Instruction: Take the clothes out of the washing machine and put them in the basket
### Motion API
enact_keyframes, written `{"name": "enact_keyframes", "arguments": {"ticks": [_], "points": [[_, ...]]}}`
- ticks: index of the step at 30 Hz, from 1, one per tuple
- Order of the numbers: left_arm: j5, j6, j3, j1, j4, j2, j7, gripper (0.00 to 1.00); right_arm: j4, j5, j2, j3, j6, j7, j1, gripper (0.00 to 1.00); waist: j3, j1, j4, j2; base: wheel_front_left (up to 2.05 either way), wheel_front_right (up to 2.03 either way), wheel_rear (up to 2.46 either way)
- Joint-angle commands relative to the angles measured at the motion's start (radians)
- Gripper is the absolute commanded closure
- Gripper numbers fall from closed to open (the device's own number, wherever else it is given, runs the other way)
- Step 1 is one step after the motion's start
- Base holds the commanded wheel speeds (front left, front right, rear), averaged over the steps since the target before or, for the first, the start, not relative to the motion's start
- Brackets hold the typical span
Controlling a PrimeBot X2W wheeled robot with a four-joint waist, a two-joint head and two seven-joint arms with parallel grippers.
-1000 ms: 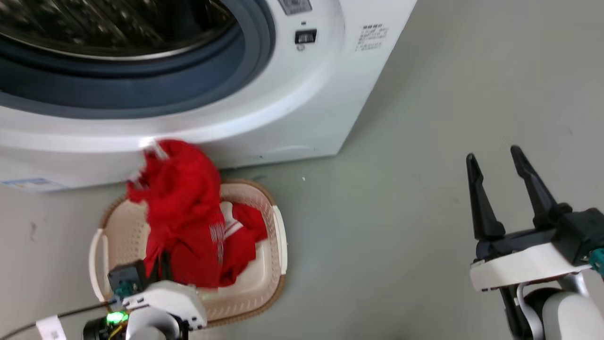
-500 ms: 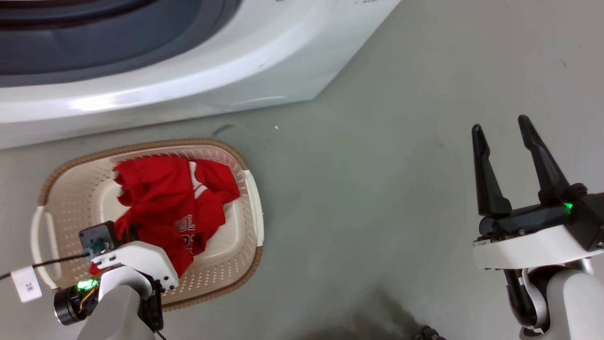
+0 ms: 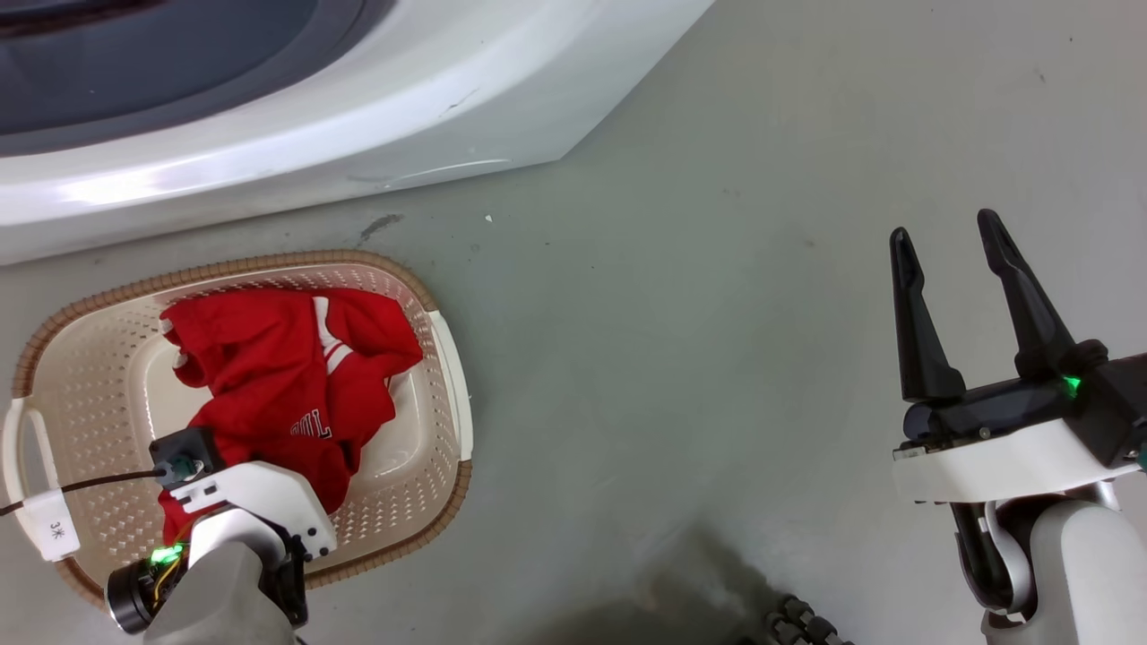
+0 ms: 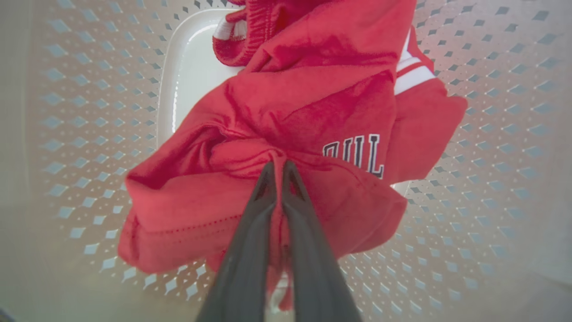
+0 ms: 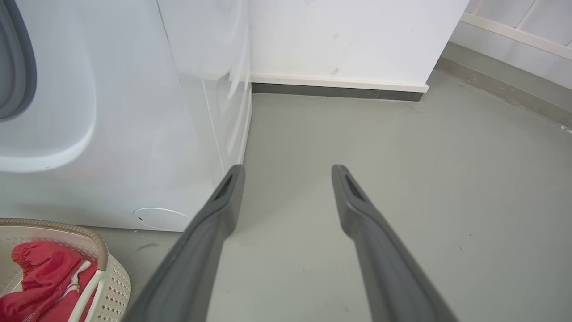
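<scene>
The clothes (image 3: 287, 376) lie inside the basket (image 3: 445, 376), bunched across its bottom, lettering facing up. As far as I can see, no part hangs over the basket's brown rim, though my own left wrist hides the near corner of the basket. In the left wrist view, the left gripper (image 4: 277, 167) has its fingers pinched together on a gathered fold of the red cloth, low inside the basket and close above its perforated bottom. The right gripper (image 3: 943, 226) hangs well apart from the basket, off to its right over bare floor (image 3: 717, 358), fingers spread wide and holding nothing. The washing machine (image 3: 358, 134) stands just beyond the basket's far side.

I judge the step in hand to be the release. To do it well, I'd open the left fingers fully before lifting, because the fold sits deep between them and soft knit can cling to the pads. Then I'd rise straight up out of the basket, not sideways, so nothing drags over the rim. I can't tell from here whether the drum holds more.
</scene>
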Motion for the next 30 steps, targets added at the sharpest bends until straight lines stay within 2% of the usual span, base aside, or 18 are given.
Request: {"name": "enact_keyframes", "arguments": {"ticks": [1, 6, 12, 19, 30], "points": [[-0.005, -0.001, 0.001, -0.005, 0.011, -0.003, -0.002, 0.0, 0.004, -0.008, -0.003, -0.002, -0.001, -0.004, -0.008, 0.0, -0.01, -0.0002, 0.002, 0.0, 0.0, 0.0, 0.0], [-0.019, -0.021, 0.005, 0.03, 0.028, -0.019, -0.009, 0.0, 0.018, -0.013, 0.003, 0.008, -0.001, -0.003, 0.006, 0.0, -0.076, -0.0002, 0.021, 0.0, 0.0, 0.0, 0.0], [-0.027, -0.038, 0.02, 0.095, 0.01, -0.038, -0.016, 0.0, 0.034, -0.025, 0.011, 0.018, -0.001, 0.007, 0.027, 0.0, -0.206, -0.0002, 0.053, 0.0, 0.0, 0.0, 0.0], [0.009, -0.041, 0.052, 0.208, -0.146, -0.051, -0.015, 0.0, 0.041, -0.051, 0.019, 0.018, -0.001, 0.034, 0.073, 0.0, -0.353, -0.0002, 0.104, 0.0, 0.0, 0.0, 0.0], [0.149, -0.05, 0.095, 0.316, -0.463, -0.089, -0.016, 0.0, 0.028, -0.087, 0.03, -0.014, -0.001, 0.081, 0.152, 0.0, -0.509, -0.0002, 0.191, 0.0, 0.0, 0.0, 0.0]]}}
